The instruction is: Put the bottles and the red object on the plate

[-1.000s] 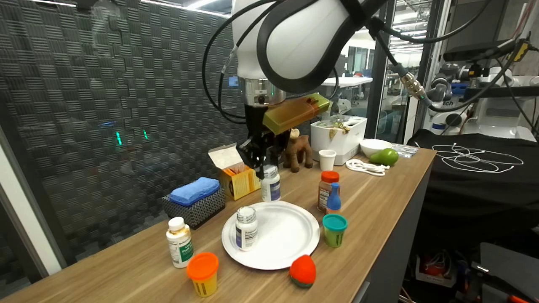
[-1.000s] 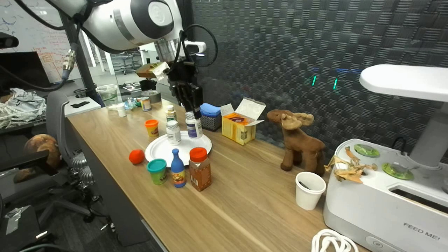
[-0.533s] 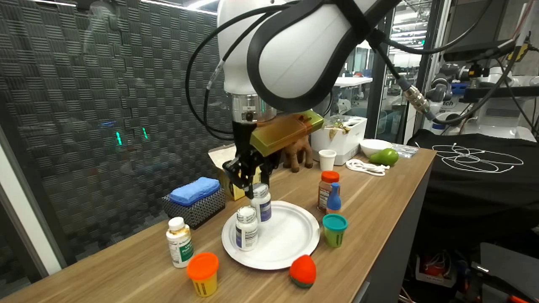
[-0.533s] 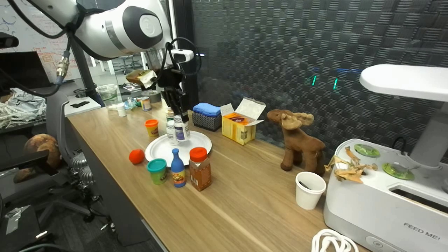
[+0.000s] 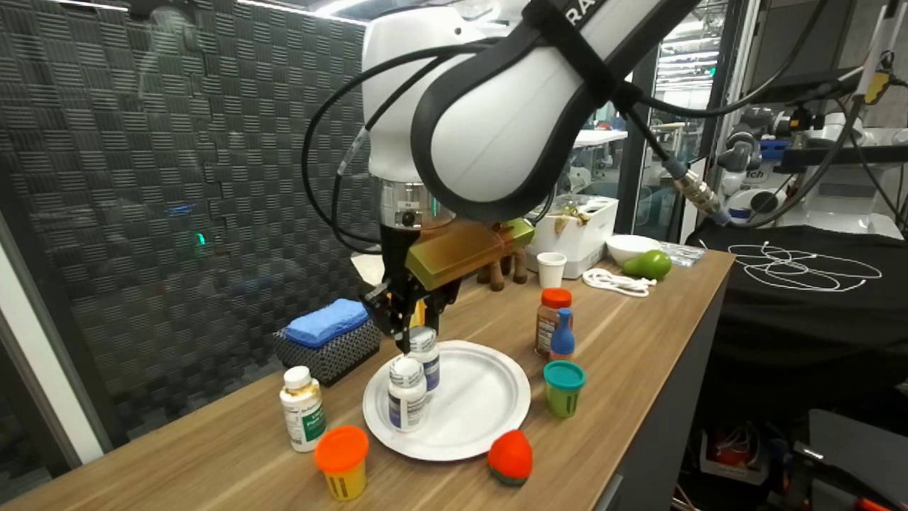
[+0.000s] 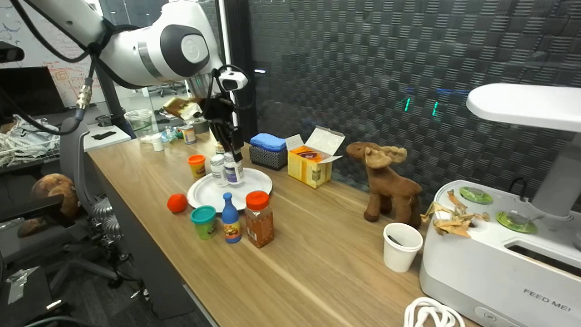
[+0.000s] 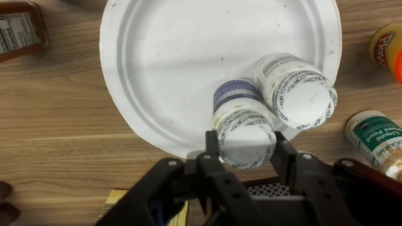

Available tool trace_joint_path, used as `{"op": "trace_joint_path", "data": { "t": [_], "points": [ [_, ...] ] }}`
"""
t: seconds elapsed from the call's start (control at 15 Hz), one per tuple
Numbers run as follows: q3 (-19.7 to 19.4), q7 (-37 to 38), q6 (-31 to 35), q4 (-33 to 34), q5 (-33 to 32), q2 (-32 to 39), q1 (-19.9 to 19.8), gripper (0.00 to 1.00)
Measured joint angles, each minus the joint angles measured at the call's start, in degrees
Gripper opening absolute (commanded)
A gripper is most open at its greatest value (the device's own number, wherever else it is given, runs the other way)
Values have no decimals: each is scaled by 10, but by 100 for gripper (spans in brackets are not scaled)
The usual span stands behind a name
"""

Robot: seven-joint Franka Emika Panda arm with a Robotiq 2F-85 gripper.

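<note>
The pincer (image 7: 246,140) is gripping a white bottle (image 7: 240,122); beside it, another bottle (image 5: 407,397) is standing on the plate (image 5: 482,397) (left side, in an exterior view).

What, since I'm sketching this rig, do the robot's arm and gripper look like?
The arm is white with smooth, rounded links and dark trim; partial lettering, apparently RA, shows. Black cables run along it, one with a silver connector. A silver band and a gold-brown block sit near the gripper, which is black and angular with pale round fastener heads.
</note>
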Motion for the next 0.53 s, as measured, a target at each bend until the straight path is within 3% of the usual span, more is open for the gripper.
{"op": "trace_joint_path", "data": {
  "t": [0.53],
  "points": [
    [-11, 21, 50, -5, 0, 19, 2, 20]
  ]
}}
